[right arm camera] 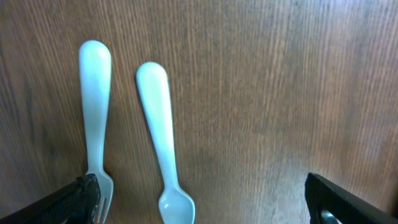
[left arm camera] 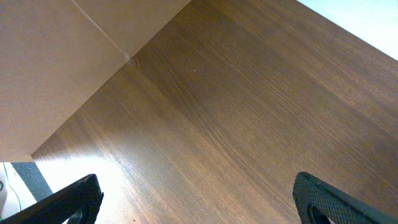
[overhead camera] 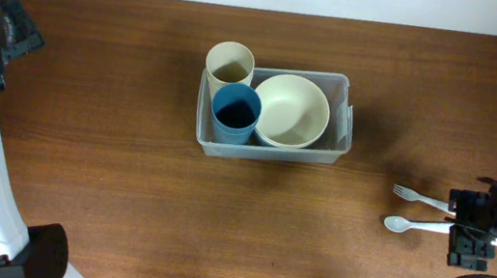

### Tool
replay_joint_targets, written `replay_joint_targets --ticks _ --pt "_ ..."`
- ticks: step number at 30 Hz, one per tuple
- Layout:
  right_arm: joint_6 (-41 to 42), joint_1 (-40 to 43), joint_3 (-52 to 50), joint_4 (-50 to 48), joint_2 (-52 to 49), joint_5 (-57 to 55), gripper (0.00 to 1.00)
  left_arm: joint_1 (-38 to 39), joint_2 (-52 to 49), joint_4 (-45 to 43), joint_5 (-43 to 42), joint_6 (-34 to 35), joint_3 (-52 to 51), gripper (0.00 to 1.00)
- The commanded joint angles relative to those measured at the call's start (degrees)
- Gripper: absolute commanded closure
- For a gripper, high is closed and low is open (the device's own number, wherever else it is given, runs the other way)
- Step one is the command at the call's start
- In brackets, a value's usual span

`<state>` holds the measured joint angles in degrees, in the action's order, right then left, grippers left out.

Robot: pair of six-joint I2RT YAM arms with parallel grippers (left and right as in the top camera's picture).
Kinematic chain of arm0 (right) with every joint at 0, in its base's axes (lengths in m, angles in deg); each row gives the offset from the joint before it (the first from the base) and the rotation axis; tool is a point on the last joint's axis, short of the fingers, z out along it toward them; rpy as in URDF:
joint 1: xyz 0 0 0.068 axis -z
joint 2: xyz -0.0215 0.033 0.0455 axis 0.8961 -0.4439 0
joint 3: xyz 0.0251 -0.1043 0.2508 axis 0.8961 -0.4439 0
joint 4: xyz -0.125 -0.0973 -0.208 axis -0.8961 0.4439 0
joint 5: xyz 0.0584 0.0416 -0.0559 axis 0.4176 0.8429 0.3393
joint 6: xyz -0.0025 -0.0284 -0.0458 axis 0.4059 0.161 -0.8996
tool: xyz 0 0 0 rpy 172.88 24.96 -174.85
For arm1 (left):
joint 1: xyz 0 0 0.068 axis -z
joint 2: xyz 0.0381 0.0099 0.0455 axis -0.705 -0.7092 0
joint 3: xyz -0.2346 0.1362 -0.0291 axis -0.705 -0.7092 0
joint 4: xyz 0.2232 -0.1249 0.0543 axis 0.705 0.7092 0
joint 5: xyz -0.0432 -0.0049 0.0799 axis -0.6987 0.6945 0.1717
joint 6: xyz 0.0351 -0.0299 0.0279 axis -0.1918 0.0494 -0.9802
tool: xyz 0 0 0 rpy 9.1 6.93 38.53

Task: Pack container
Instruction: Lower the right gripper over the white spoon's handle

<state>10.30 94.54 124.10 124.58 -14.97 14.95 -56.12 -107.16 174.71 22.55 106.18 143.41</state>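
the right tool (right arm camera: 204,208) hung apart over the fork (right arm camera: 94,112) and spoon (right arm camera: 160,124), left tool (left arm camera: 196,202) apart too; closing might have pinched both together.

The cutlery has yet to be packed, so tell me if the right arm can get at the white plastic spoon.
Probably yes. The right gripper is open just over the white plastic spoon, which lies on the bare wooden table apart from the white plastic fork beside it, nothing covering it.

Soft, even light, sharp detail (one glare patch on the table (left arm camera: 68,168)).
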Motion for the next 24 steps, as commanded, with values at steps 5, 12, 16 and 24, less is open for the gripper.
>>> replay_joint_targets --ticks 5,12,16,24 --pt "-1.42 -0.5 -1.7 -3.41 -1.09 0.07 0.01 -0.22 -0.46 0.07 -0.2 0.94 0.04 0.0" --pt "-1.33 -0.5 -2.34 -3.48 -4.76 1.09 0.01 -0.22 -0.46 0.07 -0.2 0.94 0.04 0.0" --pt "0.87 -0.5 -2.34 -3.39 -6.6 1.57 0.01 -0.22 -0.46 0.07 -0.2 0.96 0.04 0.0" --pt "-0.98 -0.5 -2.36 -6.29 -7.34 1.4 0.01 -0.22 -0.46 0.07 -0.17 0.96 0.04 0.0"
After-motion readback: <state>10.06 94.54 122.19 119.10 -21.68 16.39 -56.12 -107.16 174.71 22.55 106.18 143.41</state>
